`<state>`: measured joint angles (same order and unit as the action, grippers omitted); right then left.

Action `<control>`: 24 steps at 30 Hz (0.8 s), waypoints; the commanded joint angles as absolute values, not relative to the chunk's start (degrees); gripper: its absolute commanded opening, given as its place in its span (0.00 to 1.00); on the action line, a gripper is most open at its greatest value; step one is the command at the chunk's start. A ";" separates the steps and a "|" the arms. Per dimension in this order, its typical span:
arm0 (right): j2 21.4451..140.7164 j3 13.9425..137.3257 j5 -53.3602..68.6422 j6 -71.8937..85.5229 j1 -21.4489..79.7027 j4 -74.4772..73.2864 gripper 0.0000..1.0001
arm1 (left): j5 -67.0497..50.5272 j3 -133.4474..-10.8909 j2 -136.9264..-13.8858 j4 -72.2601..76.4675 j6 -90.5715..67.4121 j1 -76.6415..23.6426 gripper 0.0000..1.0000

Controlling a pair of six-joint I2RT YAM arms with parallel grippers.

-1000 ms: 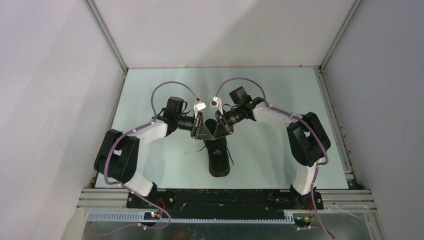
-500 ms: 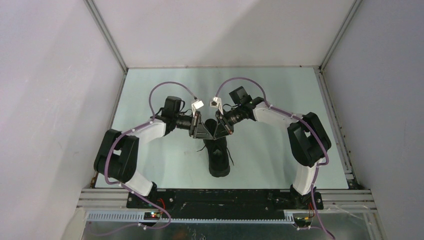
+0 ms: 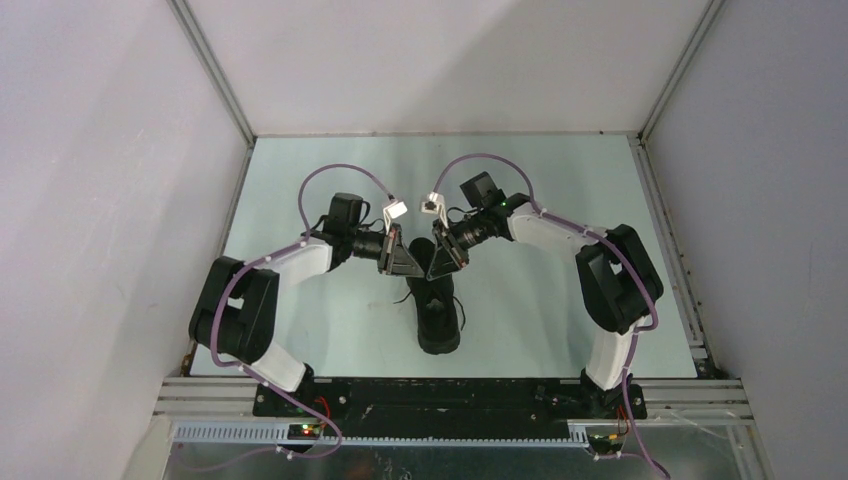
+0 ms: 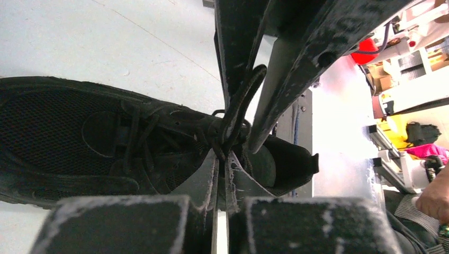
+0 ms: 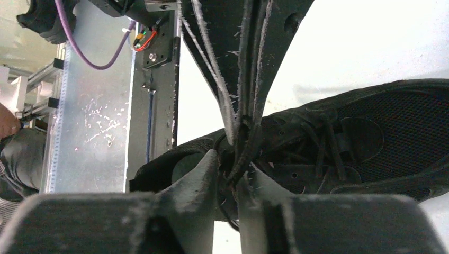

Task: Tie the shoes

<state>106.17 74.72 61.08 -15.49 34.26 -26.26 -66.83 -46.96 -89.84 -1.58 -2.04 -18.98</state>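
**Claws close together over the lace crossing**

Since the earlier top view, where the two claws overlapped above the tongue, they have barely moved. The sneaker itself has not shifted.

*Left:* the left claw has its fingers drawn nearly together, with only a slit showing in its own wrist view. It appears to nip the long thin black laces where they cross at the throat.

*Centre:* the black low-top mesh sneaker lies sole down in the middle of the pale green desk. It sits between the two arms, heel collar toward the arm bases.

*Right:* the right claw stands narrowly parted, and a lace loop lies loose between its fingers rather than pinched.

Hazards, as judged from this arrangement:

1. The left pinch sits at the very fingertips. Any sideways pull could let the thin lace slide out, and the loop would collapse.
2. The loop threaded through the right claw may snag on a finger as that claw backs off, dragging the crossing undone.
3. Nothing pins the sneaker. A firm tug would more likely slide it across the desk than tighten the knot.
4. The claws are just beside each other, so a small misjudged swing brings them into contact.
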 commanded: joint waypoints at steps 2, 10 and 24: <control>103.20 74.62 69.19 -14.88 30.99 -26.04 0.28 | -65.76 -48.44 -90.12 -1.89 1.59 -18.73 0.00; 106.09 74.61 69.87 -8.67 27.89 -22.07 0.32 | -63.47 -47.06 -88.39 1.76 0.43 -18.80 0.00; 109.11 74.61 59.83 -6.03 30.02 -16.42 0.28 | -61.62 -45.43 -85.97 2.74 0.43 -18.86 0.00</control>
<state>108.99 74.72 59.94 -5.10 28.40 -18.37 -62.83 -45.69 -87.59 1.06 -0.45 -18.98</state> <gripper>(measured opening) 0.287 0.016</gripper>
